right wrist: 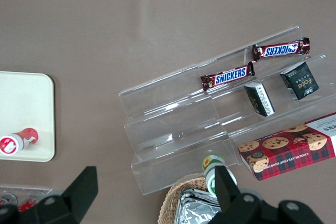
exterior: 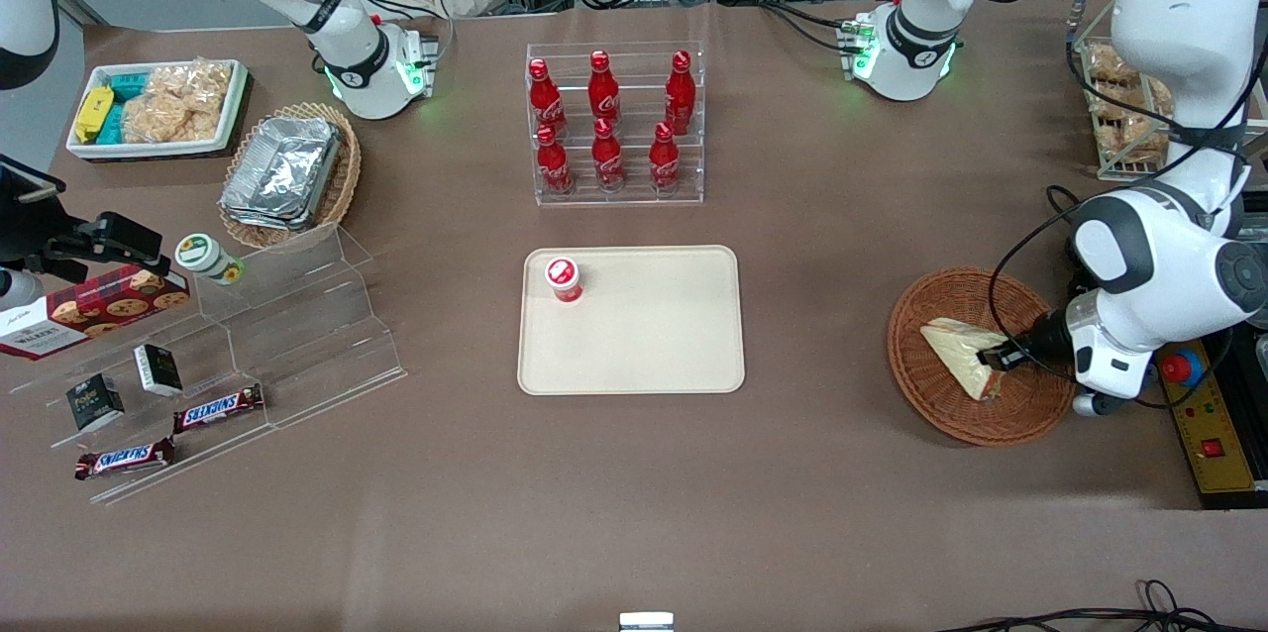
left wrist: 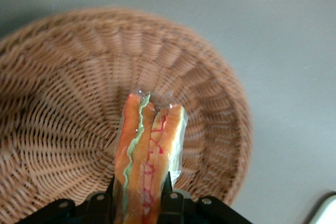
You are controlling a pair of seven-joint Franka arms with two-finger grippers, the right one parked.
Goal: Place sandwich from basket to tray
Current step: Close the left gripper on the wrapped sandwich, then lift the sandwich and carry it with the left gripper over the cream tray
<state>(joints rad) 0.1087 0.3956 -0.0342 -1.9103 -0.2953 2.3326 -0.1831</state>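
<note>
The sandwich point(exterior: 959, 353), a wrapped pale wedge, sits inside the round reddish-brown basket point(exterior: 926, 392) toward the working arm's end of the table. My gripper point(exterior: 994, 357) is down in the basket, shut on the sandwich. In the left wrist view the sandwich point(left wrist: 149, 150) shows its orange, green and red filling edge, pinched between my two black fingers point(left wrist: 169, 195), with the basket point(left wrist: 63, 129) weave beneath it. The cream-beige tray point(exterior: 654, 335) lies at the table's middle.
A small red-capped cup point(exterior: 564, 278) stands on the tray's corner. A clear rack of red bottles point(exterior: 614, 122) stands farther from the camera than the tray. Acrylic steps with snacks point(exterior: 213, 384), a foil-container basket point(exterior: 287, 171) and a white snack bin point(exterior: 158, 107) lie toward the parked arm's end.
</note>
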